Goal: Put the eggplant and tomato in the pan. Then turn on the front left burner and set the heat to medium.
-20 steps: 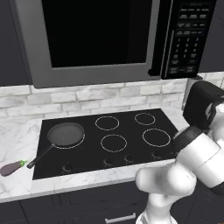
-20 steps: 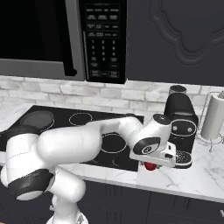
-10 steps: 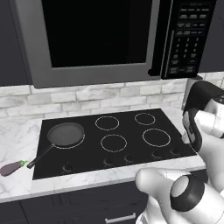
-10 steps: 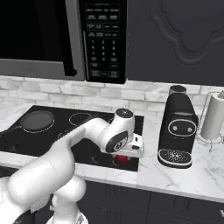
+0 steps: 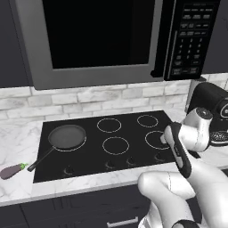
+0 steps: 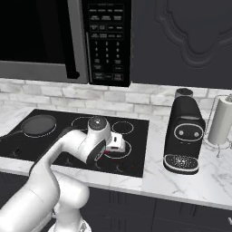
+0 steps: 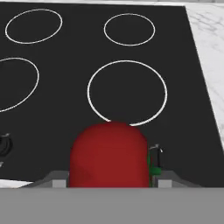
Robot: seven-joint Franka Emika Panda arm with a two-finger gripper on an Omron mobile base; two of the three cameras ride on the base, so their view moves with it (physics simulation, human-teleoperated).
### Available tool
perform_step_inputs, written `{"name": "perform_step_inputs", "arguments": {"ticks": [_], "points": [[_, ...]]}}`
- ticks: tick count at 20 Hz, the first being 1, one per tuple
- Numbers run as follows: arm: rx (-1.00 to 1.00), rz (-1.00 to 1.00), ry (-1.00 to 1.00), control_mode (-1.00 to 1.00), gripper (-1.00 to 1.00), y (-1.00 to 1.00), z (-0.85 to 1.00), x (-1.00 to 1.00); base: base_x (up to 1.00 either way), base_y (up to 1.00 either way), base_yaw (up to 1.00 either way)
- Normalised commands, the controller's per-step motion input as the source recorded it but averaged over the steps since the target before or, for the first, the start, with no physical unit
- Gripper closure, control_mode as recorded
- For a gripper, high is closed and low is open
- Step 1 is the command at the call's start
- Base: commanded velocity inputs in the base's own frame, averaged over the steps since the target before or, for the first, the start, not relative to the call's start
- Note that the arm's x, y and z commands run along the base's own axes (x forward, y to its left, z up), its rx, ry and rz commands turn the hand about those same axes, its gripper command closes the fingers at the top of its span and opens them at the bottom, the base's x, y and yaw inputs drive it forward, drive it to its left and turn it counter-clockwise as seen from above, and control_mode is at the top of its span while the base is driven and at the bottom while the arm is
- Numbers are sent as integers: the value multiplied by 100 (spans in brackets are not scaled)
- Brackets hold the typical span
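Above the black cooktop [image 7: 57,109]: the gripper [image 7: 109,177] carrying the tomato [image 7: 109,153].
Jaws partly closed on the tomato, which hides the fingertips; the pan [image 5: 67,136] sits on the front left burner [image 5: 67,138], eggplant [image 5: 12,170] on the counter beside its handle.

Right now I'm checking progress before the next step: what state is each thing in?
Tomato: held in the tool, above the cooktop's right side.
Tool: shut on the tomato.
Eggplant: lying on the counter, left of the cooktop, by the pan handle's end.
Pan: empty, on its burner ring.
Microwave: door shut.
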Motion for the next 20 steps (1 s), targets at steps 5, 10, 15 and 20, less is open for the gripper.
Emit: {"name": "perform_step_inputs", "arguments": {"ticks": [5, 10, 15, 20], "points": [[1, 0, -11, -100, 100, 89, 13, 54, 0, 0, 0], [0, 0, 3, -100, 100, 100, 14, 50, 0, 0, 0], [0, 0, 11, -100, 100, 100, 15, 47, 0, 0, 0], [0, 0, 9, -100, 100, 72, -11, 20, 0, 0, 0]]}}
